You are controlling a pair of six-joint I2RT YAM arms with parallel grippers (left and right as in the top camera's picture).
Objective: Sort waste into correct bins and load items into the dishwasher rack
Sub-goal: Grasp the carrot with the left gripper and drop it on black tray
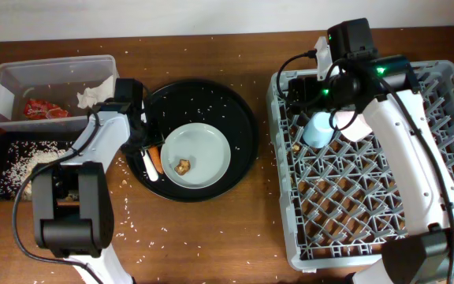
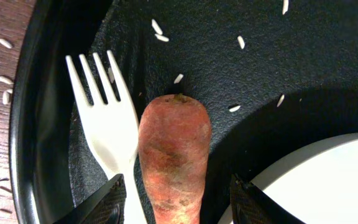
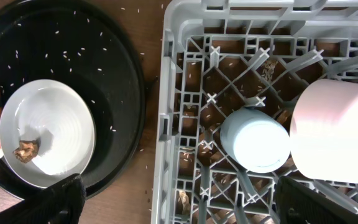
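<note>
The orange carrot piece (image 2: 174, 158) lies on the large round black tray (image 1: 239, 134), beside the white plastic fork (image 2: 107, 118). My left gripper (image 2: 176, 208) is open, its fingers either side of the carrot's middle. The pale grey-green plate (image 1: 207, 146) holds a brown food scrap (image 1: 183, 166). The light blue cup (image 3: 255, 138) and the pale pink cup (image 3: 334, 130) sit upside down in the grey dishwasher rack (image 1: 440, 229). My right gripper (image 3: 179, 202) is open and empty above the rack's left edge. The clear tub (image 1: 53, 75) holds the red wrapper (image 1: 44, 109) and the white napkin (image 1: 94, 93). Rice lies in the shallow black tray (image 1: 6, 170).
Rice grains are scattered over the wooden table, the round tray and the rack bottom. A food scrap (image 3: 182, 200) lies under the rack's grid near its left wall. The plate also shows in the right wrist view (image 3: 55, 124).
</note>
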